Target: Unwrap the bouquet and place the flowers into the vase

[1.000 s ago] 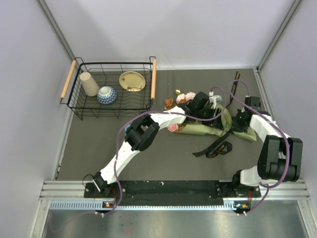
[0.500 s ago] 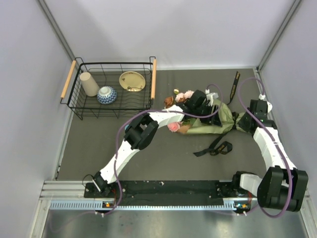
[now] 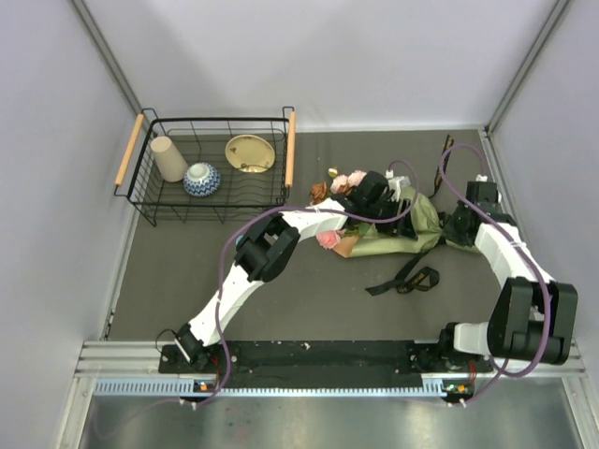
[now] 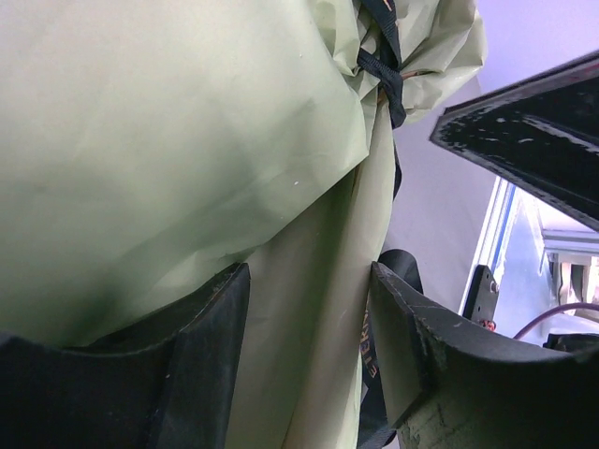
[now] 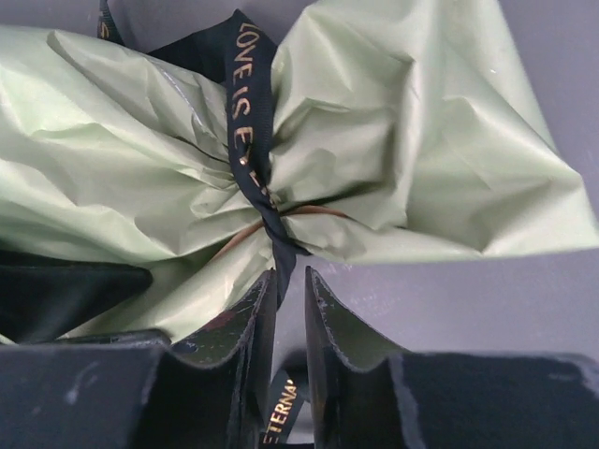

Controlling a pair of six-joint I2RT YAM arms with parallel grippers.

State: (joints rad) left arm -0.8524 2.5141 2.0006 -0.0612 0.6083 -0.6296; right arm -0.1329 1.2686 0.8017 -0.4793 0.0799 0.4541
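Note:
The bouquet [image 3: 391, 239] lies on its side mid-table, an olive-green paper cone with pink and rust flowers [image 3: 341, 183] spilling out at its left end. My left gripper [image 3: 378, 200] reaches over the cone. In the left wrist view it [image 4: 309, 346] is half open around a fold of the olive paper [image 4: 187, 140]. My right gripper [image 3: 452, 224] sits at the cone's tied right end. Its jaws [image 5: 290, 299] stand narrowly open, and the black ribbon [image 5: 251, 112] runs down from the knot between them, lying against the left finger. The vase is out of view.
A black wire basket [image 3: 215, 120] at the back left holds a beige cup [image 3: 168, 157], a blue-and-white bowl [image 3: 201, 179] and a yellow dish [image 3: 250, 152]. A loose loop of black ribbon [image 3: 412, 278] trails in front of the bouquet. Grey walls close in on both sides.
My right gripper swung out to the right, came back to the tied end, and its jaws have parted a little. The bouquet shifted slightly toward the back.

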